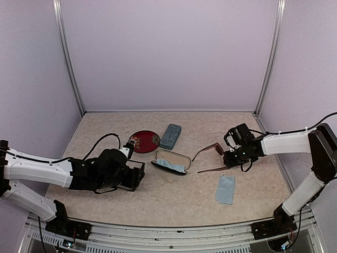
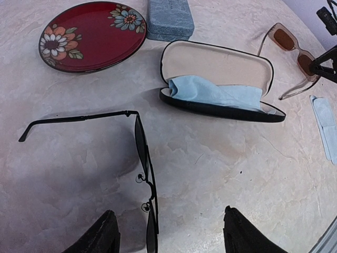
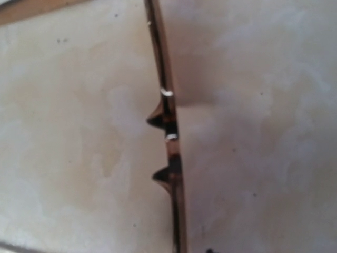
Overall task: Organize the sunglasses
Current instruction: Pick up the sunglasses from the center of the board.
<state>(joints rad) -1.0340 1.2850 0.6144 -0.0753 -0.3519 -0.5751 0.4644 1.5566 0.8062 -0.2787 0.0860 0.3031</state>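
The thin black-framed sunglasses (image 2: 145, 158) lie unfolded on the table, one arm stretched out to the left. My left gripper (image 2: 168, 237) is open just above them, and the front of the frame runs between its fingertips (image 2: 102, 234), close to the left one. The reddish-brown sunglasses (image 1: 212, 154) lie right of the open case. My right gripper (image 1: 227, 157) is at their outer lens end. In the right wrist view the brown frame (image 3: 168, 137) runs edge-on down the middle with both nose pads showing. The right fingers themselves are hidden there.
An open black oval case (image 1: 171, 162) with a light blue cloth (image 2: 216, 94) inside sits mid-table. Behind it are a red flowered plate (image 1: 144, 140) and a closed blue-grey rectangular case (image 1: 170, 136). A second blue cloth (image 1: 225, 190) lies at the front right.
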